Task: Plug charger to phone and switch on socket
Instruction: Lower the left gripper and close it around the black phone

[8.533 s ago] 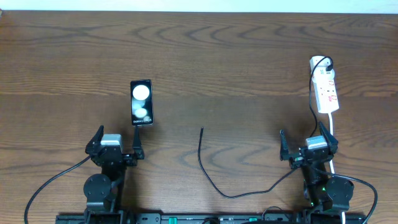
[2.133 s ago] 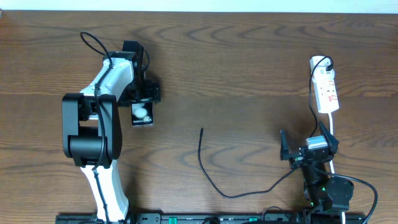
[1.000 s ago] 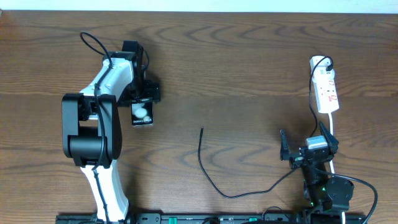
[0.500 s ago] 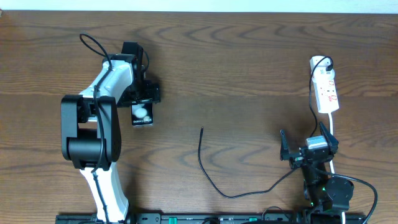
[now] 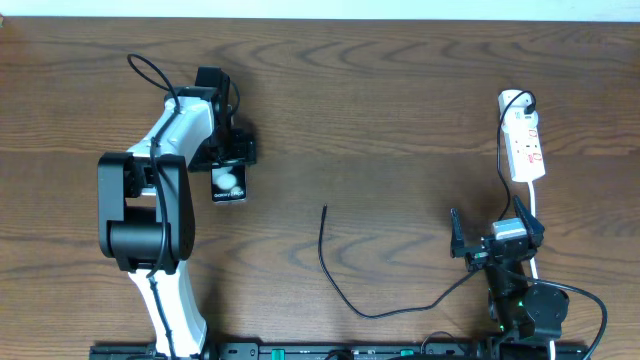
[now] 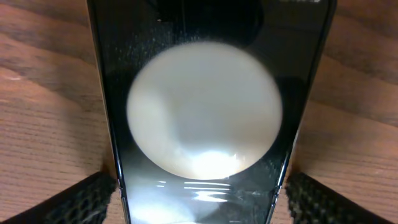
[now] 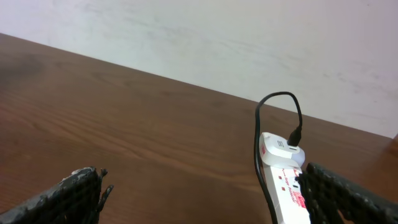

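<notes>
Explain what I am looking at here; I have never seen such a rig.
Two robot arms stand at a wooden table, each ending in a two-finger gripper. One picture looks down from above; the other two come from cameras on the wrists. The left gripper straddles the phone, fingers beside its long edges; whether it squeezes, I cannot tell. The right gripper rests open and empty near its base. The charger cable lies loose mid-table, and the socket lies at the far right.
</notes>
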Motion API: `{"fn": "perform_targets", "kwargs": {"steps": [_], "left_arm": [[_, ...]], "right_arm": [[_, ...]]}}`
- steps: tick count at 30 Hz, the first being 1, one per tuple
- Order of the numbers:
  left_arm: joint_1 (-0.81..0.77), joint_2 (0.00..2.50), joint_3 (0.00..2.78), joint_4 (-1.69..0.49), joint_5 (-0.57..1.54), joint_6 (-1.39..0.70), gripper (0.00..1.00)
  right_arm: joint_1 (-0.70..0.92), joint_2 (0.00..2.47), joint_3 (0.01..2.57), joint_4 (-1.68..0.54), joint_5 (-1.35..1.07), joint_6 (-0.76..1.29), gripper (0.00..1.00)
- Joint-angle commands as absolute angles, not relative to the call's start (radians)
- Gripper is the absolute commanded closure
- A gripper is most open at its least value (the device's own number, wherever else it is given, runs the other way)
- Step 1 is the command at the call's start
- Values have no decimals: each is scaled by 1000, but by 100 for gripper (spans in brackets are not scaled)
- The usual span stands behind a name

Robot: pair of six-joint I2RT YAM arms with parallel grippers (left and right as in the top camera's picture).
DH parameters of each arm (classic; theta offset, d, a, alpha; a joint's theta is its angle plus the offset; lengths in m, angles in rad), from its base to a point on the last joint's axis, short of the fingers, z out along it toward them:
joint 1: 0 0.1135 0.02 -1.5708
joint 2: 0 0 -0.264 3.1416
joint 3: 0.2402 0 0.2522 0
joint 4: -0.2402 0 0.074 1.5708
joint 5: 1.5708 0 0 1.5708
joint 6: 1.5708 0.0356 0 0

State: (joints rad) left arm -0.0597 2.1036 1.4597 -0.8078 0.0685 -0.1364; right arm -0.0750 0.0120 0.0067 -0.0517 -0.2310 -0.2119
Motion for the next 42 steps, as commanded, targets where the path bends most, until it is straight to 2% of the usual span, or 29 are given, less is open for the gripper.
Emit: {"fn": "perform_targets", "kwargs": {"steps": [1, 26, 29, 35, 42], "left_arm": [[-59, 2144, 1423, -802, 66, -143, 14], [-59, 2144, 1423, -801, 65, -135, 21], [-59, 2144, 1423, -801, 66, -136, 28], [-59, 2144, 1423, -797, 65, -136, 54], [-59, 2144, 1423, -798, 65, -136, 64]], "right_arm": [[-70, 7, 6, -57, -227, -215, 1], [-70, 7, 6, -57, -227, -215, 1], [-70, 7, 6, -57, -227, -215, 1], [-70, 7, 6, -57, -227, -215, 1], [-70, 7, 6, -57, -227, -215, 1]]}}
